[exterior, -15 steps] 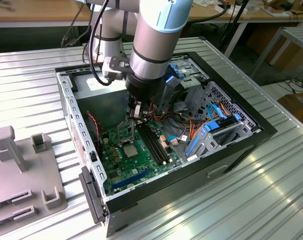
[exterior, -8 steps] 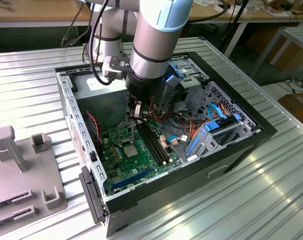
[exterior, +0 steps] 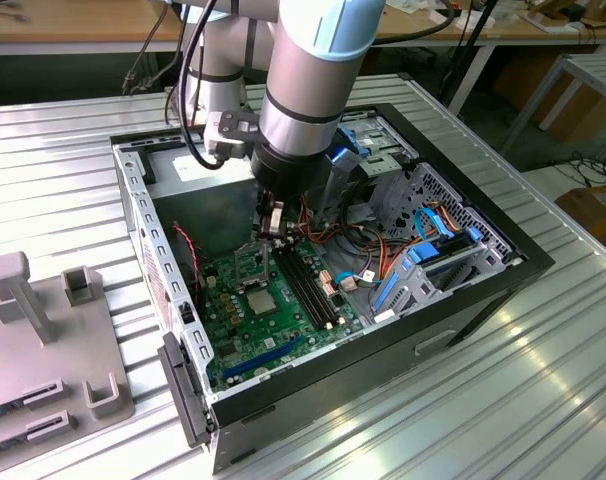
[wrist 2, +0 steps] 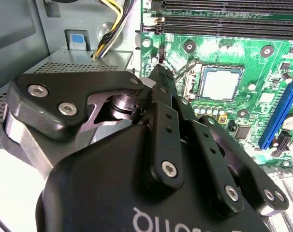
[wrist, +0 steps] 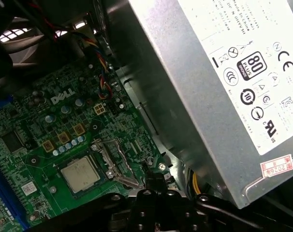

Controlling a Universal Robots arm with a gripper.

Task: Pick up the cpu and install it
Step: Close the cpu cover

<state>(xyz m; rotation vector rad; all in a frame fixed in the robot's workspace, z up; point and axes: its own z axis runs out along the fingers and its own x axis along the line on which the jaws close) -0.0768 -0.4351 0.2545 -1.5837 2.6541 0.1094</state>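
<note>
1 cpu (wrist 2: 219, 83) in socket, 1 gripper (wrist 2: 162, 72) beside, jaws closed

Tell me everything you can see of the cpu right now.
The cpu is a small flat square with a dull silver-grey metal top and darker rim. It lies flat in the socket on the green motherboard, beside the black memory slots. The socket's metal frame stands open to one side. The gripper is beside the socket, not touching the cpu.

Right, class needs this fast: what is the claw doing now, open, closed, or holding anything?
Claw: closed, holding nothing; the cpu sits in its socket on the motherboard.
</note>
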